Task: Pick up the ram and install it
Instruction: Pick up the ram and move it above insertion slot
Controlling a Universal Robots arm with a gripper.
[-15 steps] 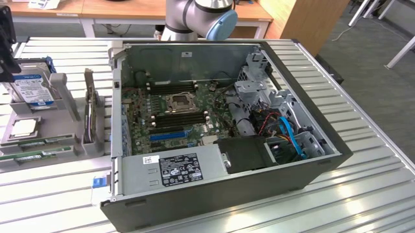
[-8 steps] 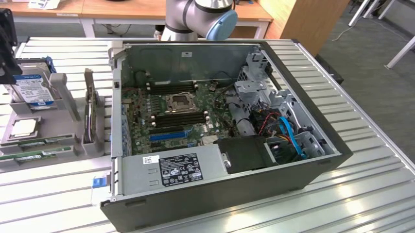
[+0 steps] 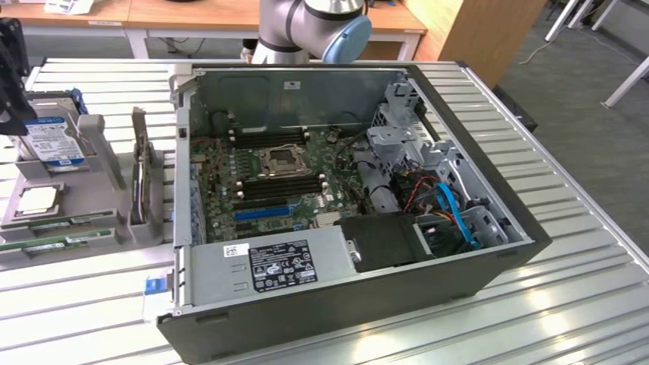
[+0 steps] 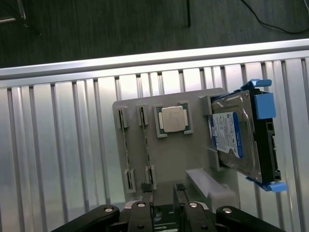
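Observation:
Two ram sticks (image 3: 61,222) lie in the slots of a grey holder tray (image 3: 102,152), on the exterior view's left beside the open computer case. In the wrist view they stand on edge as thin strips (image 4: 124,150) in the tray (image 4: 198,159). My gripper (image 4: 162,189) hovers above the tray's edge, open, with nothing between its fingers. Its dark body (image 3: 12,114) shows at the exterior view's left edge, above the hard drive. The motherboard's black memory slots (image 3: 279,185) lie inside the case.
The tray also holds a CPU (image 4: 173,119) and a hard drive in a blue bracket (image 4: 241,140). A dark expansion card (image 3: 142,171) stands between tray and case. The case (image 3: 426,289) sits on a slatted metal table (image 3: 568,304). The arm's base (image 3: 304,30) rises behind it.

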